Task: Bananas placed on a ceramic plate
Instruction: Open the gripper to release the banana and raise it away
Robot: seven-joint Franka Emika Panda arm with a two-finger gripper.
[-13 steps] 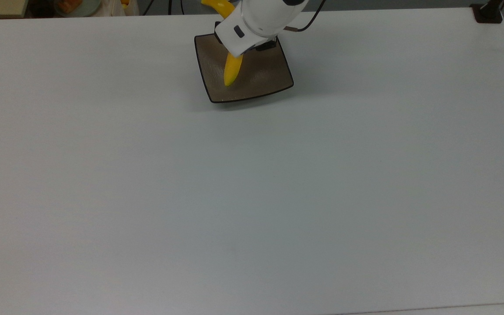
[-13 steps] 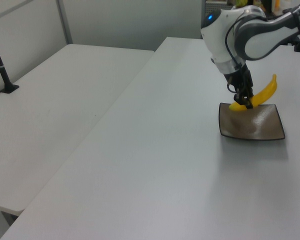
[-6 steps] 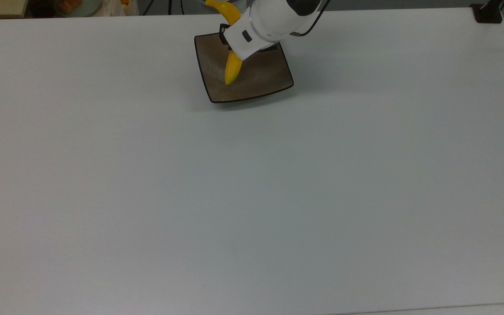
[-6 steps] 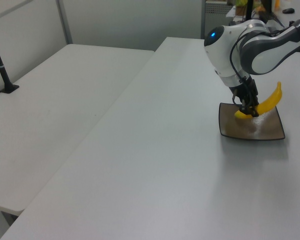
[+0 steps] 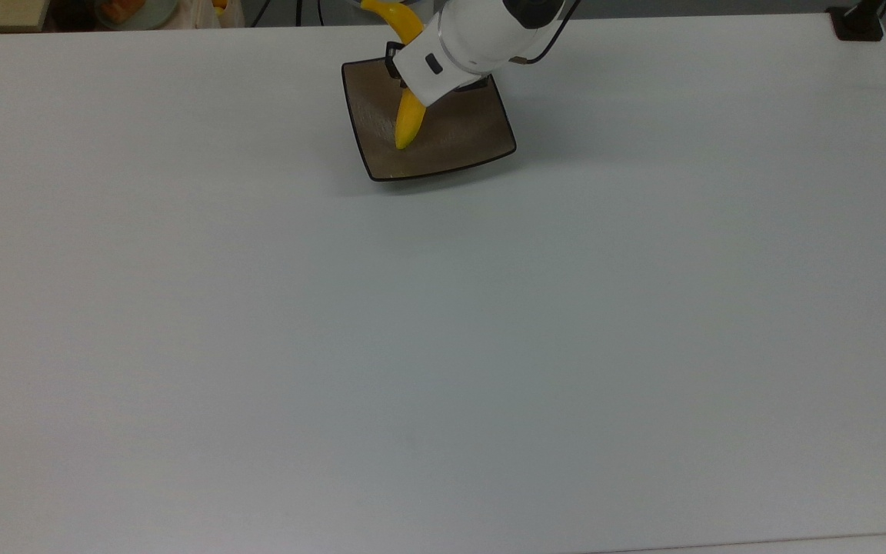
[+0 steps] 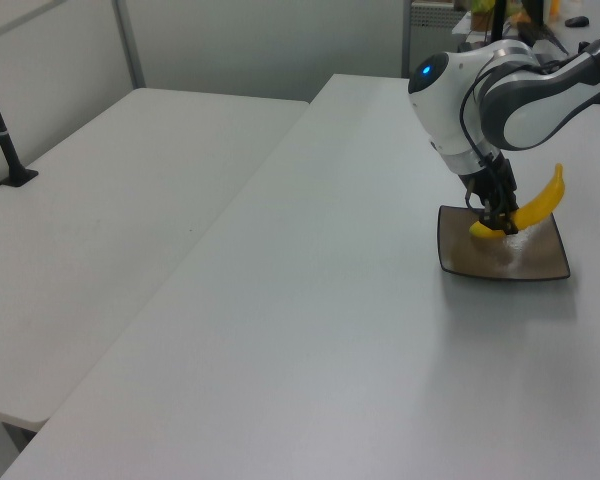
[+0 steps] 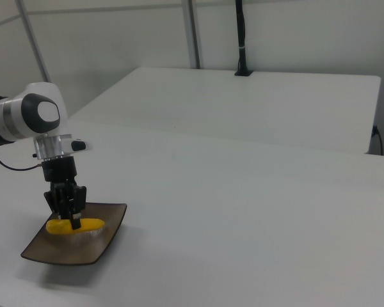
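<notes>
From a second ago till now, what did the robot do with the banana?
The gripper carried the banana lower, until its front end came down onto the ceramic plate; its other end still sticks up over the plate's far edge. That move was over by the last half second, with the arm not shifting since. The gripper still has the banana but has begun to open, and the plate kept its spot on the white table.

White desk (image 5: 443,346) mostly bare. Second white table (image 6: 110,220) alongside it. Black post base (image 5: 858,23) at desk's far right corner, top view. Black pole (image 7: 241,38) on the second table's far edge.
</notes>
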